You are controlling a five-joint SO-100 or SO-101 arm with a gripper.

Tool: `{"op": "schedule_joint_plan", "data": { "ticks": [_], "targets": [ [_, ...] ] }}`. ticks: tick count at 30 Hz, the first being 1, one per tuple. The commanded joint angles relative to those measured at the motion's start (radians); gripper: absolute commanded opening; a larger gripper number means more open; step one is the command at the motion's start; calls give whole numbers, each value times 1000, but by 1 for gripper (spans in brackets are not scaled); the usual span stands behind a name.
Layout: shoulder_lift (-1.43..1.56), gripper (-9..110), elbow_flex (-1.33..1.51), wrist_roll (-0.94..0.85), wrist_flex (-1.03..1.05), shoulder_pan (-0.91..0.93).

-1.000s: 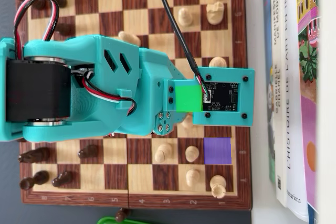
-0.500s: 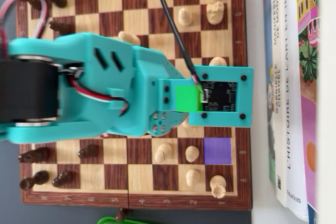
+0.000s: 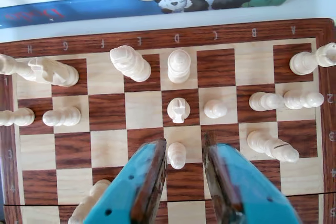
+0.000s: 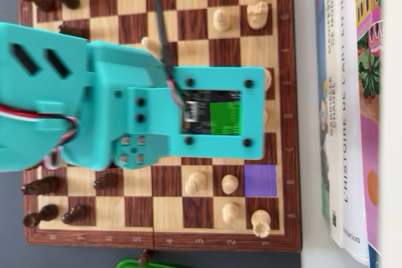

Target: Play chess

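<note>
a: what is the claw doing?

b: in the wrist view the gripper (image 3: pixel 185 156) is nearly shut, its two teal fingers (image 3: pixel 137 186) above a small white pawn (image 3: pixel 177 155) that shows through the gap. the pawn appears nearer the left finger, and i cannot tell whether it touches. nothing is clamped.

a: and the board?

b: the chessboard (image 3: pixel 109 149) fills most of that view, with letters along its far rim. the pawn seen between the fingers stands on a light square in the row marked 3.

a: count the white pieces you can see from the wrist.

b: about fourteen, some cut by the frame edge. three stand just ahead of the claw: a tall piece (image 3: pixel 178 65) in the back row, a bishop (image 3: pixel 178 110) in front of it, and a pawn (image 3: pixel 215 109) beside the bishop. a tall crowned piece (image 3: pixel 129 62) leans to their left. the rest lie towards the two sides.

a: from above?

b: the teal arm (image 4: pixel 94 105) covers the middle of the board in the overhead view. i count eleven light pieces partly or fully showing and about nine dark ones (image 4: pixel 43 185) along the left edge. one square is purple (image 4: pixel 260 180), near the lower right corner.

a: anything beside the board?

b: books (image 4: pixel 352 111), at least three spines in the overhead view, lying just right of the board's edge.
</note>
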Motion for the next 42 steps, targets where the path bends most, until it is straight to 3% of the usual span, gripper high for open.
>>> {"op": "schedule_joint_plan", "data": {
  "ticks": [1, 23, 42],
  "targets": [
    [138, 12, 32, 6, -8, 6],
    [831, 12, 624, -2, -34, 29],
    [1273, 12, 1112, -2, -641, -20]
  ]
}}
